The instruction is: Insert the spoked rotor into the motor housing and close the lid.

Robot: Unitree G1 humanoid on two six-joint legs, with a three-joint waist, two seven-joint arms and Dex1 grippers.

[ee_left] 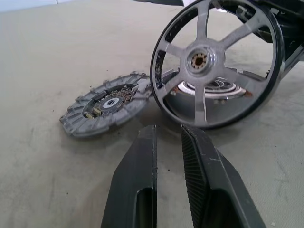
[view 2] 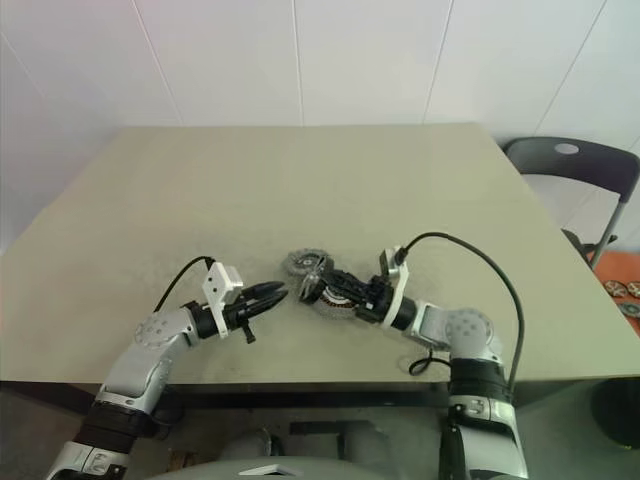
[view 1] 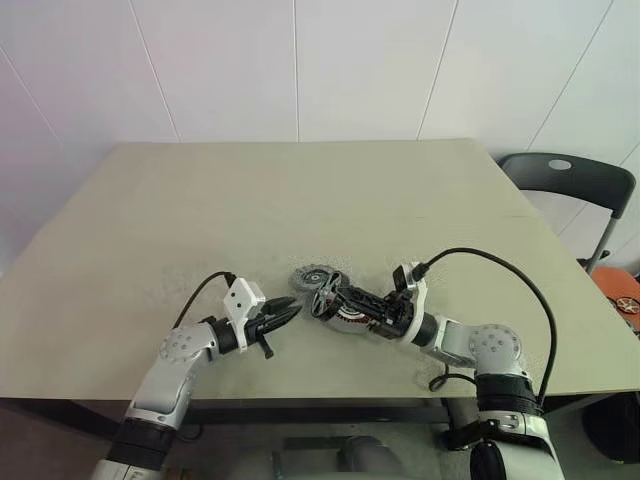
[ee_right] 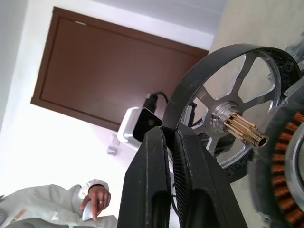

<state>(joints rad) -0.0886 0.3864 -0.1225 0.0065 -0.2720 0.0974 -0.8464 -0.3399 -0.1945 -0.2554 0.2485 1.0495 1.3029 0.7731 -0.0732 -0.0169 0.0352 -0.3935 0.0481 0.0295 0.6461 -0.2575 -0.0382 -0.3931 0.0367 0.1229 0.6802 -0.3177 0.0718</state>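
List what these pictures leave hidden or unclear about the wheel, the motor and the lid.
- Motor: the right wrist view's edge cuts most off; in the left wrist view the wheel covers it.
- Wheel rim: where the right hand pinches it, the fingers hide it.
- Lid: its underside lies against the table; too small in the head views for detail.
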